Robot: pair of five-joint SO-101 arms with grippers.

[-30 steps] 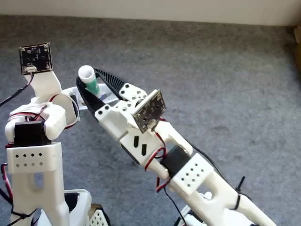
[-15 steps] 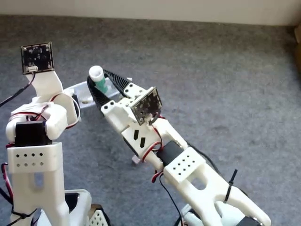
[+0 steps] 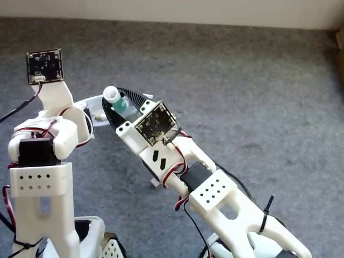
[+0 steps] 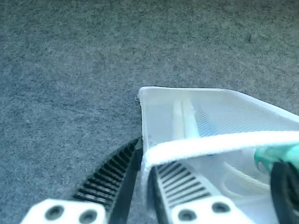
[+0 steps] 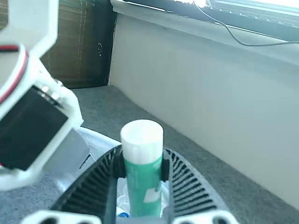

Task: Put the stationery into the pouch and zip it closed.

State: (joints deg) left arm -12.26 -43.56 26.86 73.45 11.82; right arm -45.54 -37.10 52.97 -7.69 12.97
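1. high view: the right arm (image 3: 215,193) comes in from the near right corner. the right gripper (image 3: 114,98) is clamped on a green glue stick (image 3: 119,103) with its white cap up, just above the pouch (image 3: 95,107). the pouch is a pale mesh bag held up off the grey carpet (image 3: 258,80). the left arm (image 3: 45,145) stands just beside it, and the two arms hide most of the bag.
2. left wrist view: the left gripper (image 4: 144,156) has its jaws together, pinched on the pouch's (image 4: 210,112) rim, which holds the mouth open. the glue stick's (image 4: 275,156) green body shows just past the white rim, and pale sticks lie inside the mesh.
3. right wrist view: the glue stick (image 5: 142,182) stands upright between the right gripper's (image 5: 142,154) ribbed black fingers, which press on both its sides. the pouch (image 5: 100,140) is below it and the left arm (image 5: 32,107) is close alongside. a pale wall (image 5: 210,93) with a cable (image 5: 224,30) stands behind.
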